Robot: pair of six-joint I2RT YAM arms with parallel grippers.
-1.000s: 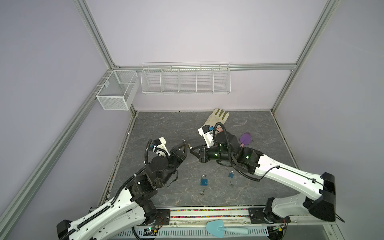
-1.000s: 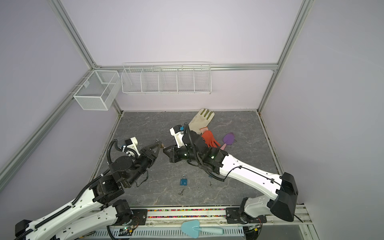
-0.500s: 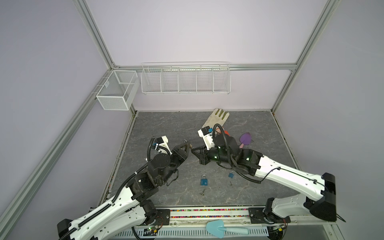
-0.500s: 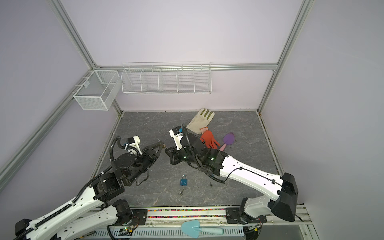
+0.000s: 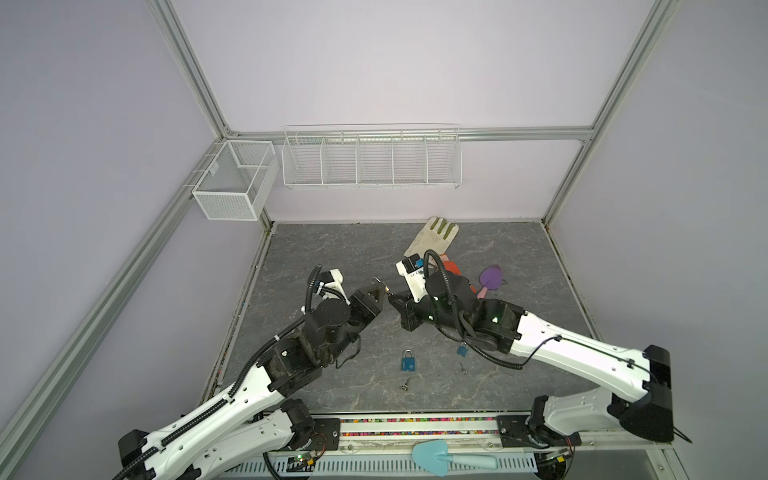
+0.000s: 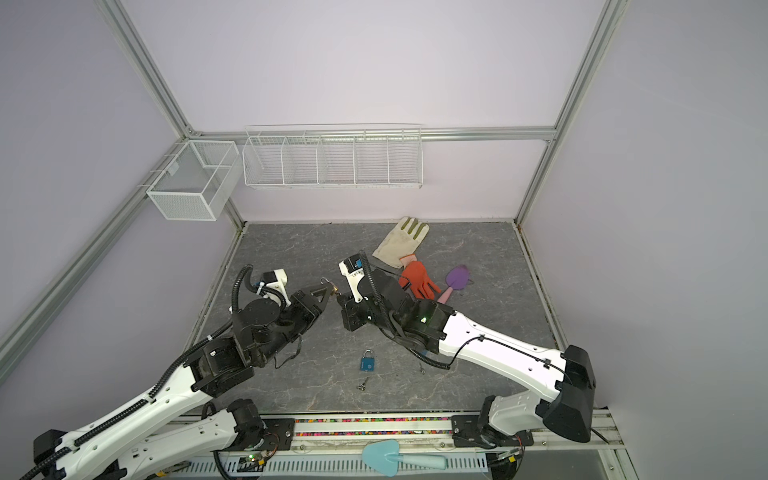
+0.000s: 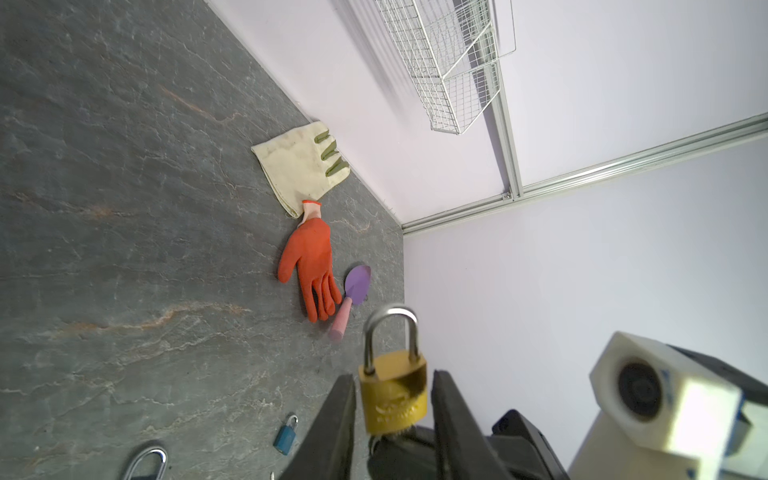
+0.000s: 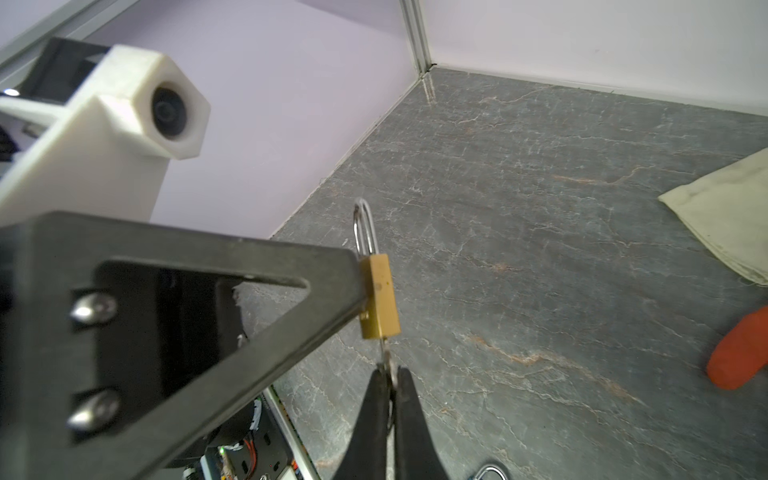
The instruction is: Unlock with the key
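A: Where is the small brass padlock (image 7: 392, 395) with the silver shackle?

B: It is in the air above the dark grey marbled desk (image 5: 332, 257), between the two grippers. They meet tip to tip near the middle in both top views. Both legs of the shackle appear to sit in the body.

A: Does the left gripper (image 7: 394, 376) hold it?

B: Its fingers (image 7: 338, 415) stand a little open, with a finger on each side of the brass body. In the left wrist view a thin gap shows on both sides, so they are around the padlock but I do not see them press it.

A: And the right gripper (image 8: 390, 372)?

B: Its fingers (image 8: 374, 407) are closed on the head of a thin silver key (image 8: 385, 353). The blade of this key goes into the bottom of the padlock.

A: What lies around?

B: Nearer the front of the desk lies a blue padlock (image 5: 409, 360), with a small key (image 5: 405, 384) near it. A smaller blue padlock (image 5: 461, 350) lies just beside the cable of the right arm. Behind that arm are an orange rubber glove (image 7: 311, 257), a cream fabric glove (image 7: 299, 166) touching its cuff, and a purple trowel (image 7: 357, 284) with a pink handle just beside the orange glove.
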